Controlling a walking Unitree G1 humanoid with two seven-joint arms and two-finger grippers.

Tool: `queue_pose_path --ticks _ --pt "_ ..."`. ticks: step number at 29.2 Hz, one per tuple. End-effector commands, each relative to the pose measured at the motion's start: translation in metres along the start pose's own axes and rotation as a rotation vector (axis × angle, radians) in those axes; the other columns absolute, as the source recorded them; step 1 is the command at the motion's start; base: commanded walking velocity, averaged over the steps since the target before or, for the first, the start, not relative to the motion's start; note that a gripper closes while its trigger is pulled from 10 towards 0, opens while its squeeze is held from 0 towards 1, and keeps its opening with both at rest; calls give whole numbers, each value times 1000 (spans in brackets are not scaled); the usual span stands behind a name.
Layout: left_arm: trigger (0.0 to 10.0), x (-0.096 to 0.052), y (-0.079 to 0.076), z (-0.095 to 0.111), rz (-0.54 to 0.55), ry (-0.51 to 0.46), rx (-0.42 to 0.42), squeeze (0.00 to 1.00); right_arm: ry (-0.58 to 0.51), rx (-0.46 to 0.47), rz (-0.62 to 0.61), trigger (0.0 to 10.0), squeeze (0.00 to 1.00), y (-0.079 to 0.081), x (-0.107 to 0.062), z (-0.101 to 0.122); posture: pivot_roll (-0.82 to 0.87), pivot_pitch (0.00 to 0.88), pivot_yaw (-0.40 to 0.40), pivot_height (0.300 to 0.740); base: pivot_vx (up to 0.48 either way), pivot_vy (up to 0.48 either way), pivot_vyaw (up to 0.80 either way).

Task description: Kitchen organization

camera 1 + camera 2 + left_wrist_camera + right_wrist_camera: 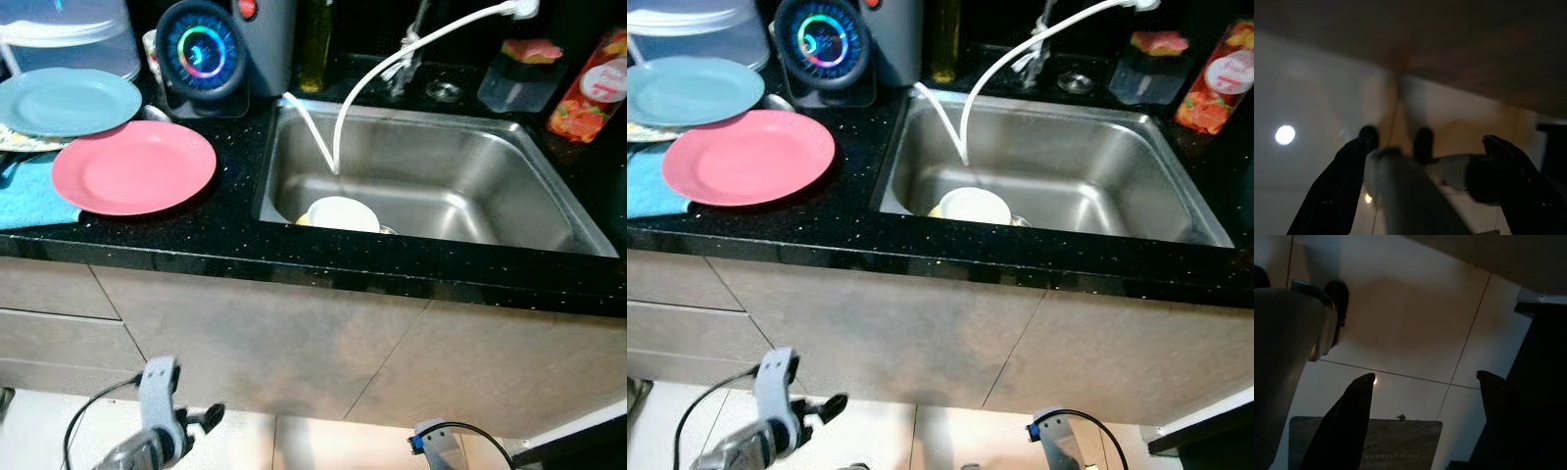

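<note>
A black speckled countertop [225, 235] holds a stainless steel sink [470, 176] with a white bowl [343, 213] lying at its near left corner, just below where a white hose [392, 64] dips into the basin. Left of the sink, a pink plate [132, 166] sits on the counter, overlapping a blue towel [29, 196], with a light blue plate [67, 101] behind it. A round device with a glowing ring [201, 49] stands behind the plates. The left gripper [1430, 171] hangs low before the cabinet fronts, fingers spread and holding nothing. The right gripper [1425, 416] hangs over the tiled floor [1410, 333], fingers likewise apart and empty
</note>
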State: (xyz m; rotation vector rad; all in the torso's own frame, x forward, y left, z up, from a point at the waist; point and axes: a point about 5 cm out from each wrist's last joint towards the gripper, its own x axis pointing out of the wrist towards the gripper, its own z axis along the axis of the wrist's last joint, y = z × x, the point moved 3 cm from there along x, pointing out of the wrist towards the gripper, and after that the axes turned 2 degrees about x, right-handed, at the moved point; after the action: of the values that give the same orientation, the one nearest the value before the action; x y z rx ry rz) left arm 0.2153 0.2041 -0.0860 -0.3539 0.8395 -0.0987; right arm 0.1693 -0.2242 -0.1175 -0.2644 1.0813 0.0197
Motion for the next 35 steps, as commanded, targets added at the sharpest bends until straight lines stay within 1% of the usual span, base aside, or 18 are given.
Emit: queue_pose_path --ticks 1,3,5,6,7,11,16,21,27,35 --pt "10000 -3 5 -19 43 45 -43 0 19 9 5 10000 0 1 0 -5 94 72 -45 740 0 0 0" --pt "10000 -11 15 -51 123 133 -90 0 31 17 2 10000 0 1 -1 -9 86 70 -39 740 0 0 0" --pt "10000 -11 15 -51 123 133 -90 0 31 17 2 10000 0 1 -1 -9 86 70 -39 740 0 0 0" --pt "10000 -15 18 -61 154 158 -107 0 37 20 0 10000 0 0 -1 -11 84 68 -39 740 0 0 0" --pt "10000 -16 19 -66 172 166 -125 0 47 24 -3 10000 0 0 -2 -15 81 68 -39 740 0 0 0" --pt "10000 -17 19 -68 180 167 -135 0 53 27 -4 10000 0 0 -2 -17 81 68 -39 740 0 0 0" --pt "10000 -13 15 -64 172 148 -142 0 69 27 -6 10000 0 1 -3 -22 83 66 -38 740 0 0 0" --pt "10000 -12 14 -63 171 149 -128 0 77 1 -7 10000 0 0 -3 -23 79 68 -36 740 0 0 0" --pt "10000 -12 12 -65 170 156 -122 0 72 37 19 10000 0 1 -3 -24 80 66 -42 740 0 0 0" --pt "10000 -12 11 -67 166 162 -112 0 81 28 16 10000 0 -3 -4 -27 82 59 -47 740 0 0 781"
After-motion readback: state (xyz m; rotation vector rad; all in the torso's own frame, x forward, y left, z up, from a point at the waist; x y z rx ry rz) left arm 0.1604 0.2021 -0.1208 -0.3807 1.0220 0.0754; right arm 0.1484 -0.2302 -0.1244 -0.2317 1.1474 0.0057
